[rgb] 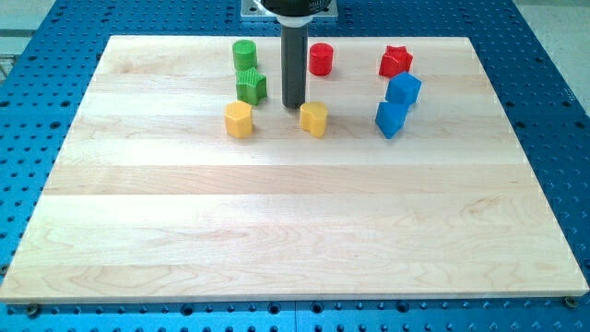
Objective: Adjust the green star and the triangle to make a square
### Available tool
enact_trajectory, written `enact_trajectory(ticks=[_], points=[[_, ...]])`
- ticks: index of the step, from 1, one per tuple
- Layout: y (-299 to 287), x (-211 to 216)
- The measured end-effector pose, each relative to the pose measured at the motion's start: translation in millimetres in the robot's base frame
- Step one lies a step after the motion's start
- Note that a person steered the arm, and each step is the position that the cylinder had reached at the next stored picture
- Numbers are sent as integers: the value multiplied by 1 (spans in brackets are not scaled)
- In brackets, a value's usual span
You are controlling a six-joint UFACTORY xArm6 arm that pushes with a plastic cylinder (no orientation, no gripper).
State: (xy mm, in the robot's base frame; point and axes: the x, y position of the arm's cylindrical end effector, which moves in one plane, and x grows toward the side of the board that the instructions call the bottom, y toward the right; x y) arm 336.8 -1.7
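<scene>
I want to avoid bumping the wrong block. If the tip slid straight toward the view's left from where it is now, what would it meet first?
Most likely the green star, which sits just to the view's left of my tip. The tip's end looks slightly lower than the star's middle, so it might only clip the star's lower edge; depth is hard to judge.

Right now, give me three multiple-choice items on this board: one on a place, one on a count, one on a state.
1. Where is my tip?
A. Just right of the green star
B. Beside the blue blocks
C. At the view's bottom

2. How many yellow blocks are there?
A. One
B. Two
C. Three

3. Do the two blue blocks touch?
A. Far apart
B. One lies on its side
C. They sit right against each other

Answers: 1 A, the rod ends between the star and the right yellow block. 2 B, that one plus the left yellow block. 3 C, upper blue block meets lower blue block.
</scene>
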Motion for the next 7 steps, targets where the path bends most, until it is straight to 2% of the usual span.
enact_trajectory(ticks=[3, 4, 6, 7], points=[[-43, -2], [-27, -6], [84, 25], [92, 35]])
